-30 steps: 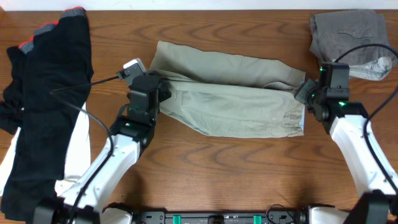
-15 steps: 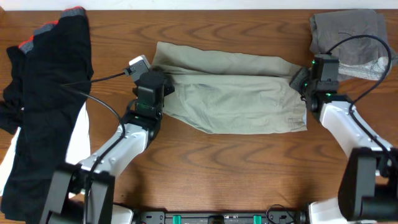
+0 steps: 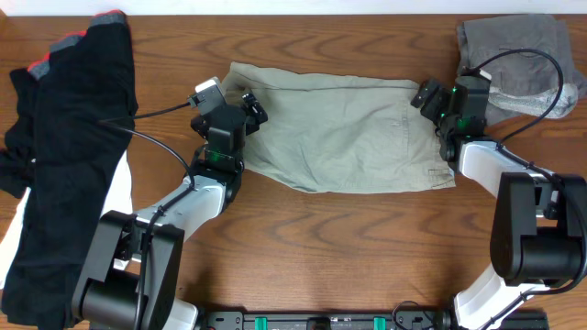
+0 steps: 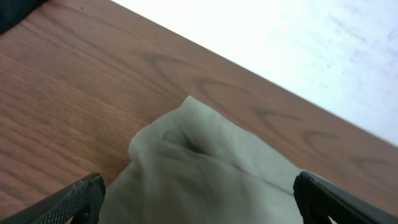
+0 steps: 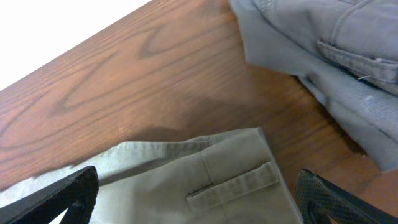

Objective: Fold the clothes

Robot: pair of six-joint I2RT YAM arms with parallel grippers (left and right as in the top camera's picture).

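Our left tool (image 3: pixel 237 103) and right tool (image 3: pixel 431 99) both stand spread wide, grasping nothing, each above a far corner of the khaki shorts (image 3: pixel 339 137). The shorts lie flat across the middle of the surface (image 3: pixel 321 247). Grey shorts (image 3: pixel 514 50) sit just beyond our right tool, and black garments (image 3: pixel 73 119) sprawl well off to our left.

The wooden table (image 3: pixel 321 238) carries khaki shorts (image 3: pixel 348 137), grey shorts (image 3: pixel 514 46), black garments (image 3: pixel 73 119) and a white garment (image 3: pixel 112 206).
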